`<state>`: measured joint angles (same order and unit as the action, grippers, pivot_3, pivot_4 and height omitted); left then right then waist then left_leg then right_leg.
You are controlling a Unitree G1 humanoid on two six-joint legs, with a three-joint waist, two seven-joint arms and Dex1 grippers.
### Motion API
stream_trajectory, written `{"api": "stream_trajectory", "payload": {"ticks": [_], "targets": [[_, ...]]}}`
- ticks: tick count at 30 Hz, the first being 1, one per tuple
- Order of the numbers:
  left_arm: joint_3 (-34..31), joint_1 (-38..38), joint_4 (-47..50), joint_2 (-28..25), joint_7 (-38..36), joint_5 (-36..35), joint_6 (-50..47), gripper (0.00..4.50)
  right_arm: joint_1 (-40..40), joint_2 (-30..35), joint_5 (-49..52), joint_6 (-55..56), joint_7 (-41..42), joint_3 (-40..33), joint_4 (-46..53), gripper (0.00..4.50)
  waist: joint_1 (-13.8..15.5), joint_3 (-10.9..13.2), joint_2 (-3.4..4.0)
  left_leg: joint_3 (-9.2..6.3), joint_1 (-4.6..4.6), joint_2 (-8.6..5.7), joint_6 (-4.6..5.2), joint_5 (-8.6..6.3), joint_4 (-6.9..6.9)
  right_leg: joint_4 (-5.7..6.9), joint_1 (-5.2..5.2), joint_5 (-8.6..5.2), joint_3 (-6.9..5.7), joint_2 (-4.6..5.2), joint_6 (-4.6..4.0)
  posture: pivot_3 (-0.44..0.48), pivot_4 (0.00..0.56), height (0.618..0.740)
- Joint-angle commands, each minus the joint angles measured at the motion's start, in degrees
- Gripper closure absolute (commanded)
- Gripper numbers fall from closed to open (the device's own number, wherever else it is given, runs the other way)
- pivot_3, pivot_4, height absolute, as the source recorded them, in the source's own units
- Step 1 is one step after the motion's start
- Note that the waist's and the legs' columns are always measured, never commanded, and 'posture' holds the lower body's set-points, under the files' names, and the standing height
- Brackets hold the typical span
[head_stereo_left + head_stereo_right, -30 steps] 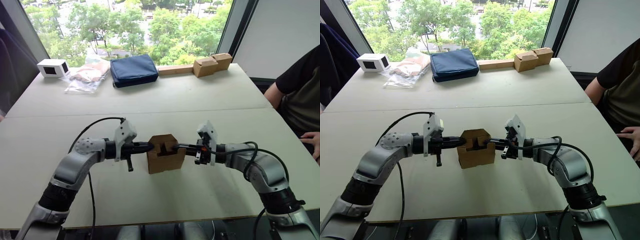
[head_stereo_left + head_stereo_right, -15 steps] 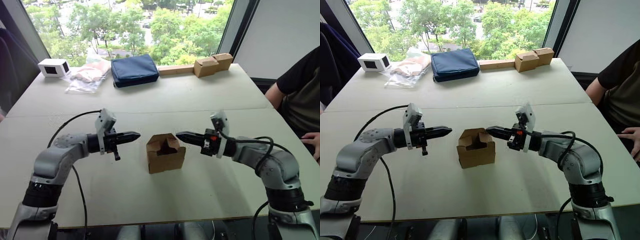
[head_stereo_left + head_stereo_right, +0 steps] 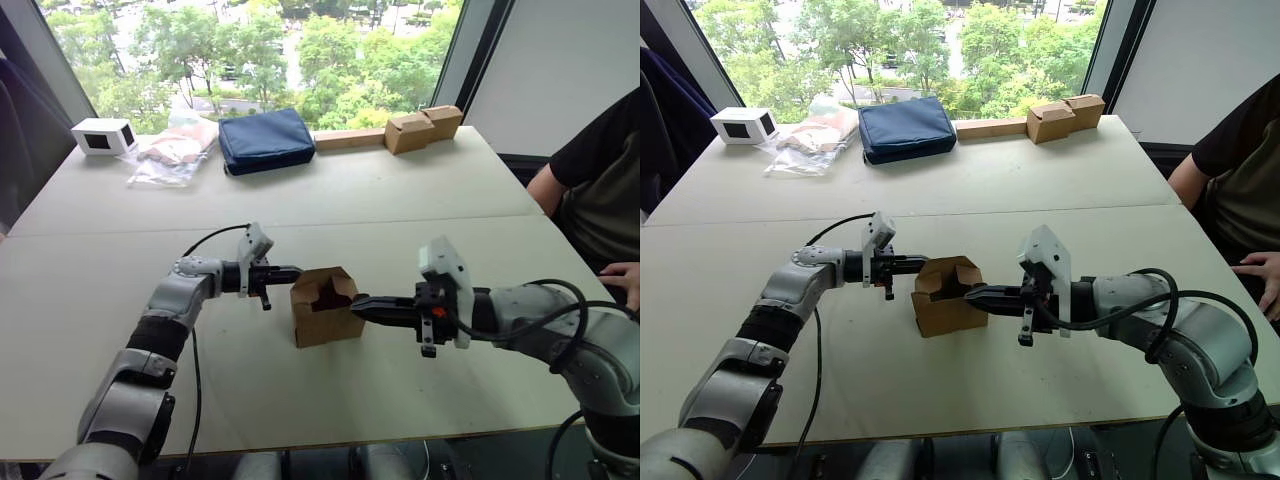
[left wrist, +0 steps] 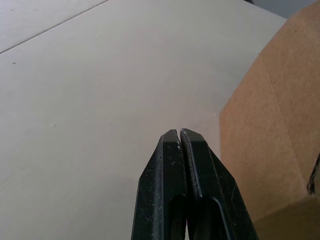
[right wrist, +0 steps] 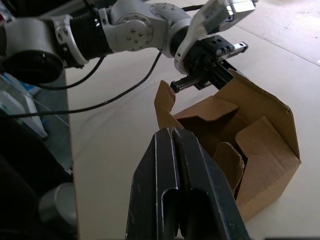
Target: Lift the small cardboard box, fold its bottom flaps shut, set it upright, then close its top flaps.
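Head camera, left eye: the small cardboard box (image 3: 327, 308) stands upright on the near table (image 3: 300, 390), roughly at the centre of my view, with its top flaps (image 3: 330, 285) not closed, some raised and some dipping into the opening. My left gripper (image 3: 296, 271) comes in from nine o'clock of the box, its two black fingers pressed together with nothing between them, the tip right at the upper edge of the box's left wall. My left wrist view confirms the fingers (image 4: 172, 165) are together and empty, with the brown wall just beside them. My right gripper (image 3: 356, 304) reaches in from three o'clock, fingers likewise pressed tight and holding nothing, the tip at the right edge of the box's opening; whether it touches the cardboard I cannot tell. From my right wrist camera the flaps (image 5: 215, 112) fold partly inward.

On the far table, toward twelve o'clock, lie a navy pouch (image 3: 266, 140), a pair of joined brown boxes (image 3: 424, 129), a white box (image 3: 104, 135) and a plastic bag (image 3: 175, 152). A person's arm (image 3: 565, 185) shows near three o'clock.
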<state>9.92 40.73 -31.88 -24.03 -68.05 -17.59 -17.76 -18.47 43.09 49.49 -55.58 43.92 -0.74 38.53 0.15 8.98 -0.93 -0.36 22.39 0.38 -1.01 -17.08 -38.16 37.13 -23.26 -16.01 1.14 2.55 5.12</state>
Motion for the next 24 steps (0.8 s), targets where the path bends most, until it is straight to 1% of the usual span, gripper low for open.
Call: {"api": "stream_trajectory", "payload": {"ticks": [1,5,10,15,24], "targets": [[-0.3,2.3,-2.0,2.0,-1.7,0.8,2.2,4.45,0.3,-0.4,-2.9,2.7,-1.1,3.5,3.7,4.5,0.1,0.0,0.0,0.0,0.0,0.0,0.0,0.0,0.0,0.0,0.0,0.0,0.0,0.0,0.0,0.0,0.15,0.74],[-0.4,3.2,-2.7,3.6,-2.8,1.2,2.3,4.45,0.3,-0.1,-8.1,5.9,-1.1,7.6,2.6,4.5,0.2,0.0,0.0,0.0,0.01,-0.02,0.0,0.0,-0.03,0.0,0.0,0.0,0.0,0.03,0.0,0.0,0.15,0.74],[-0.7,3.6,-2.5,4.2,-4.0,1.4,2.2,4.45,-2.5,-2.6,-11.3,8.2,-1.4,10.4,-0.4,4.5,0.2,0.0,0.0,0.0,0.01,-0.02,0.0,0.0,-0.04,0.01,0.0,0.0,0.0,0.01,0.0,0.0,0.15,0.74],[-1.0,3.8,-1.8,4.6,-4.0,1.3,2.0,4.45,-4.0,-4.1,-14.4,10.2,-1.2,12.6,-2.2,4.5,0.1,0.0,0.0,0.0,0.01,-0.01,0.0,0.0,-0.04,0.02,0.0,0.0,0.0,0.01,0.0,0.0,0.15,0.74],[-1.2,3.4,1.3,5.1,-4.3,0.4,0.5,4.45,-5.4,-4.7,-18.4,12.2,0.4,15.5,-4.0,4.5,0.3,0.0,0.0,-0.01,0.01,-0.02,0.0,0.0,-0.05,0.02,0.0,0.0,0.0,0.03,0.0,0.0,0.15,0.74]]}}
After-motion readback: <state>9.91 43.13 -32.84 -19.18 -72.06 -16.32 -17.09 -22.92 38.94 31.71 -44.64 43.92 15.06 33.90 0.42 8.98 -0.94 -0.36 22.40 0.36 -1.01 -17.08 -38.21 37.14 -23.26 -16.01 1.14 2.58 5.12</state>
